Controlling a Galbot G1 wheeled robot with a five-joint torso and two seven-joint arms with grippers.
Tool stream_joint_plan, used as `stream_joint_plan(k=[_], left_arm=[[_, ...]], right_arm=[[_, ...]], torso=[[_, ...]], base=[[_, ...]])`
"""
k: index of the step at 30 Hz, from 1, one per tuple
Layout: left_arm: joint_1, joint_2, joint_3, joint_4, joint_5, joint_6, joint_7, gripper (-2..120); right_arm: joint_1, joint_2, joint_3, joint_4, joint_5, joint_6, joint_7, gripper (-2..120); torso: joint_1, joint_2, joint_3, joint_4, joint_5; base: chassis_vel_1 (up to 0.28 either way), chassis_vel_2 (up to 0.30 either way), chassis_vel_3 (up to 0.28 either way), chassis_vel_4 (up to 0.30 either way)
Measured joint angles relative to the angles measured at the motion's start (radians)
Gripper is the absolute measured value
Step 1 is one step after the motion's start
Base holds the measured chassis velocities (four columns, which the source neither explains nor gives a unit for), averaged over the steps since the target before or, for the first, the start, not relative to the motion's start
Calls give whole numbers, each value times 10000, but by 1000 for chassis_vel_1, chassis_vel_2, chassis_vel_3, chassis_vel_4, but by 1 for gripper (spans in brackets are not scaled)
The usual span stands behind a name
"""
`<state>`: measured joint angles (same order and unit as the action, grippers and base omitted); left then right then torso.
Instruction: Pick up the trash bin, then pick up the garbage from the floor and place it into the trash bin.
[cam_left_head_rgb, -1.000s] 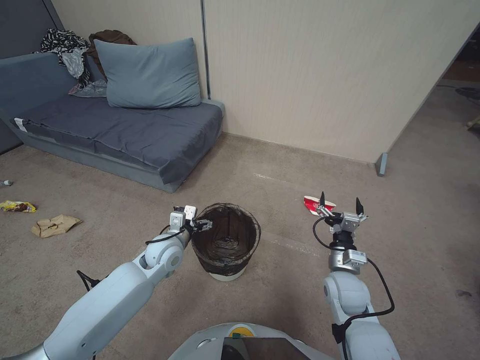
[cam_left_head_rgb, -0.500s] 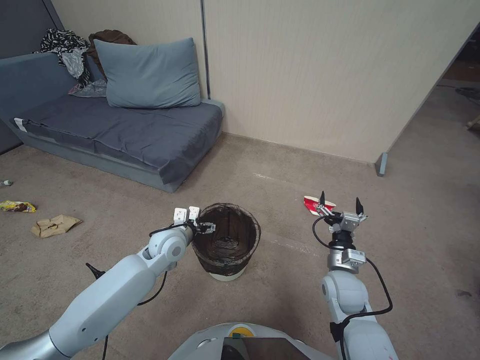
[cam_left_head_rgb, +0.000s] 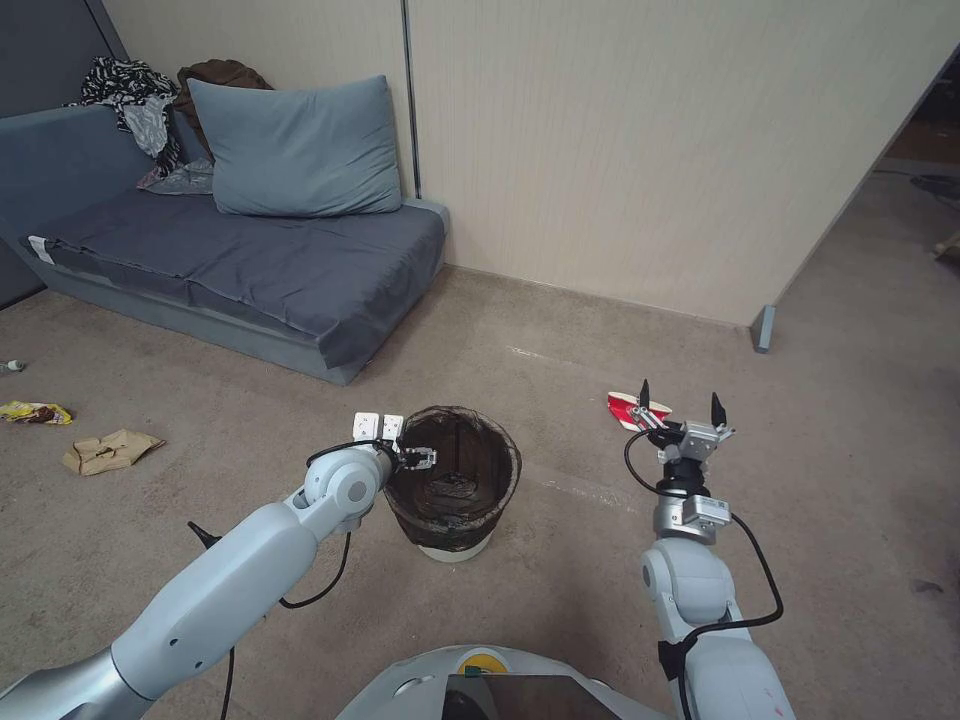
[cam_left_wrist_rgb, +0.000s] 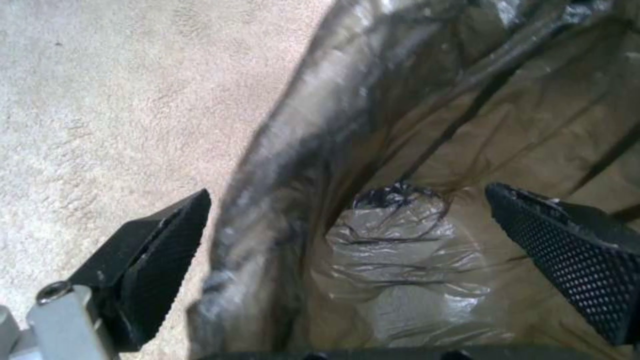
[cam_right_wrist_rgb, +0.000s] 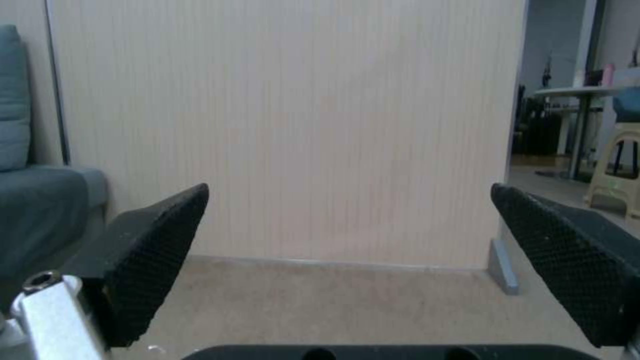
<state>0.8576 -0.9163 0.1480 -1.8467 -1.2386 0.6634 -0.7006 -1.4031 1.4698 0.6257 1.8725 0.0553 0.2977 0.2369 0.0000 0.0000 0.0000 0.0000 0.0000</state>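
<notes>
Two end effectors are open. Left end effector (cam_left_head_rgb: 418, 458) straddles the near-left rim of the trash bin (cam_left_head_rgb: 455, 500), one finger (cam_left_wrist_rgb: 160, 250) outside, one inside the liner. Right end effector (cam_left_head_rgb: 680, 408) hovers near a crushed red-and-white cup (cam_left_head_rgb: 622, 408) on the floor (cam_left_head_rgb: 560, 600).

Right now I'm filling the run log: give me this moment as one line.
left gripper: open, straddling trash bin rim | right gripper: open, raised, idle | red-and-white cup: on floor

Red-and-white cup (cam_left_head_rgb: 622, 407) partly behind right gripper (cam_left_head_rgb: 679, 410); bin rim (cam_left_wrist_rgb: 280, 165) blurred
</notes>
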Motion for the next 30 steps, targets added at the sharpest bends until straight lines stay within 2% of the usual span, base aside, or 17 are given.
stream_joint_plan(k=[22,24,25,28,29,30], left_arm=[[-100,104,-197,68,-1078,98,-616,99],[-114,76,-189,107,-1149,110,-665,91],[-114,76,-189,107,-1149,110,-665,91],[-122,38,-199,166,-1393,111,-722,76],[-122,38,-199,166,-1393,111,-722,76],[-123,31,-215,188,-1440,112,-724,71]], right_arm=[[-19,-29,-65,-7,0,-6,51,100],[-21,-26,-59,9,0,-7,56,100],[-21,-26,-59,9,0,-7,56,100],[-29,-4,-44,17,12,-7,66,100],[-29,-4,-44,17,12,-7,66,100],[-29,8,-41,17,13,-7,69,100]], torso=[[0,0,0,0,0],[0,0,-1,0,0],[0,0,-1,0,0],[0,1,-1,0,3],[0,1,-1,0,3],[0,2,-2,1,5]], base=[[0,0,0,0],[0,0,0,0],[0,0,0,0],[0,0,0,0],[0,0,0,0],[0,0,0,0]])
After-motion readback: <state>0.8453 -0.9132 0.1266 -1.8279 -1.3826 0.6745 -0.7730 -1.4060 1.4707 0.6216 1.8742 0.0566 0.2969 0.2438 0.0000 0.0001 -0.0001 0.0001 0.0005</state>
